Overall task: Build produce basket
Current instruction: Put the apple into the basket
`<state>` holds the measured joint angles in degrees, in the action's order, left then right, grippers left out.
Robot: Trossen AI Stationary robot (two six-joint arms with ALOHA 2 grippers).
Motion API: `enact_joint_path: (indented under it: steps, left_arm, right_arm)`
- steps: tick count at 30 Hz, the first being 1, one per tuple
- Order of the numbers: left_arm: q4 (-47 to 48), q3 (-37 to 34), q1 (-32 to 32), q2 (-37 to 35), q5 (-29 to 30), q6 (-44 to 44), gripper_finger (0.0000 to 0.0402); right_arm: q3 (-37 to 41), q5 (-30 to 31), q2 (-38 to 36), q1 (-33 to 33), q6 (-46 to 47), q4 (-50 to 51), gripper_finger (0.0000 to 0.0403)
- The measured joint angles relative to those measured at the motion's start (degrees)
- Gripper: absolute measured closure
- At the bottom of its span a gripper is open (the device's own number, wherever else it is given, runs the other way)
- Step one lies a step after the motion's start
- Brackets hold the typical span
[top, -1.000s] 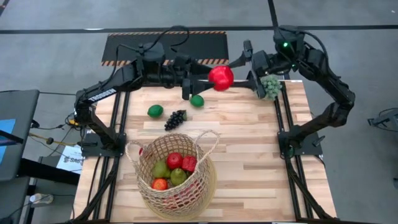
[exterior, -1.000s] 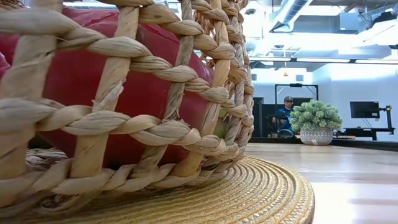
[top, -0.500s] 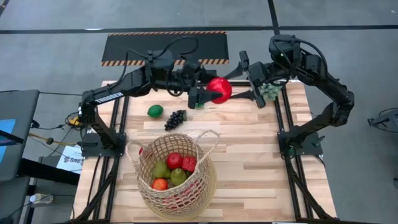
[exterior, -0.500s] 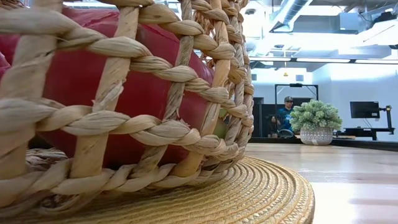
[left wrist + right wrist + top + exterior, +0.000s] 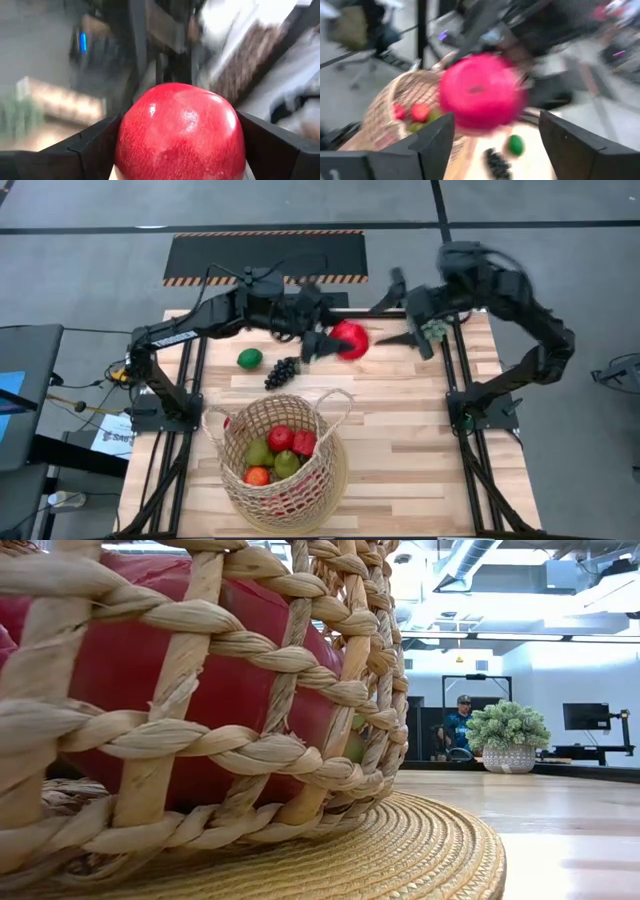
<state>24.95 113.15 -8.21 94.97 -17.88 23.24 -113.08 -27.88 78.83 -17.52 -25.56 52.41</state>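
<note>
The left gripper point(image 5: 330, 343) clamps the round glossy red apple point(image 5: 349, 339) handed over near twelve o'clock, the right gripper point(image 5: 398, 311) spread empty; carrying it to the tan wicker basket point(image 5: 240, 485) at six seems next.

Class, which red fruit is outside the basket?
The big red apple between the left hand's fingers, above the table's far side; the other red fruits lie in the basket.
</note>
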Motion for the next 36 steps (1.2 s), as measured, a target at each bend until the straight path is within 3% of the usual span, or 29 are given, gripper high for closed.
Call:
enact_joint_path:
  steps: [6,10,15,22,26,36]
  left_arm:
    - [2.8,0.0,2.3,-1.7,2.8,-0.9,0.0068]
    - [10.1,0.0,4.3,-2.7,4.5,-0.2,0.0069]
    - [29.3,0.1,8.9,-4.6,9.5,2.2,0.0069]
    - [52.6,-1.0,19.3,-3.6,16.2,12.4,0.0069]
    - [54.4,-6.1,23.8,-3.0,16.9,17.9,0.0062]
    - [40.7,-22.6,30.1,-3.0,8.8,26.3,0.001]
  right_arm:
    - [-0.4,0.9,-4.0,-0.6,1.5,0.2,0.0058]
    - [-0.1,1.9,-5.2,-0.4,3.1,2.4,0.0039]
    - [-0.3,6.5,-9.3,-1.1,4.6,8.3,0.0036]
    - [-0.2,9.1,-11.1,-1.4,8.2,14.7,0.0043]
    - [-0.2,9.2,-11.5,-1.4,8.5,17.3,0.0046]
    - [1.0,9.2,-8.9,-1.4,8.7,23.1,0.0049]
